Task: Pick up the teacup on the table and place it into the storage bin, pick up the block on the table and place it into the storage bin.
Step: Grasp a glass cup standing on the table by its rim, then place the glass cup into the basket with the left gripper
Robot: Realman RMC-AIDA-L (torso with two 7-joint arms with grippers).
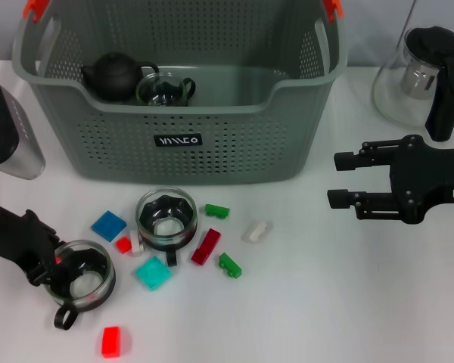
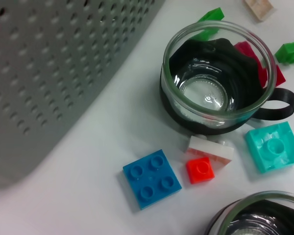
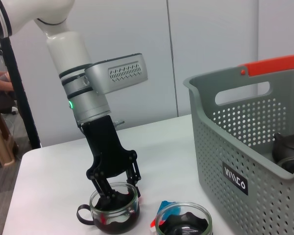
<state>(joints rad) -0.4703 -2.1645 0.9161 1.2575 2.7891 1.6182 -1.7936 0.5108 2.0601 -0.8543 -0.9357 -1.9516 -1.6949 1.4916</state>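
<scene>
The grey-green storage bin [image 1: 234, 144] stands at the back centre and holds a black teapot [image 1: 115, 76] and a glass teacup [image 1: 163, 90]. Two more glass teacups with black holders stand on the table. My left gripper [image 1: 59, 271] is closing on the rim of the front-left teacup [image 1: 89, 286], which rests on the table; the right wrist view shows the gripper [image 3: 112, 195] on it. The other teacup [image 1: 166, 219] stands before the bin. Several blocks lie around it, among them blue [image 1: 109, 225], teal [image 1: 152, 272] and red [image 1: 111, 341]. My right gripper [image 1: 342, 180] is open and empty at the right.
A glass carafe with a black handle [image 1: 420, 76] stands at the back right. A black and silver part of my left arm shows at the far left beside the bin. Green [image 1: 229, 265], dark red [image 1: 206, 246] and white [image 1: 256, 231] blocks lie mid-table.
</scene>
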